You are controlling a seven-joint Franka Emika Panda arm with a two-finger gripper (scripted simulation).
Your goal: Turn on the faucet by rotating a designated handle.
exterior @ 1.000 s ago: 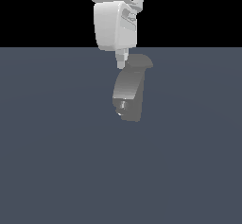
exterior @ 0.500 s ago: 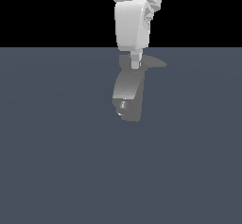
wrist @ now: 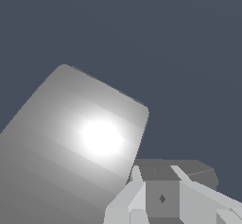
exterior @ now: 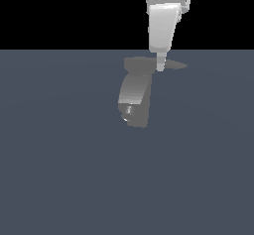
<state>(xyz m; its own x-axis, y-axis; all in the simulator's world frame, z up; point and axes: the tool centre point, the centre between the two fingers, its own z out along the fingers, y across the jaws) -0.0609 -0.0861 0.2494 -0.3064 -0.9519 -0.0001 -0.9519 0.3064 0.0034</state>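
The faucet [exterior: 134, 97] is a chunky curved grey body on the flat grey floor, with its shiny spout tip [exterior: 128, 113] facing the camera. The handle [exterior: 173, 65] is a thin dark-grey blade on top, pointing to the exterior view's right. My gripper [exterior: 159, 66] hangs straight down and its tip touches the handle just right of the faucet's top. Its fingers look pressed together with nothing between them. In the wrist view the faucet body [wrist: 71, 147] fills much of the picture, and the handle [wrist: 198, 171] lies just behind my gripper [wrist: 156, 173].
A flat dark grey-blue floor [exterior: 59, 179] stretches around the faucet. A black background lies above the horizon. No other object shows.
My gripper has moved to the exterior view's right, staying at the handle's height. The handle's tip has swung further right with it. The faucet body has stayed put.
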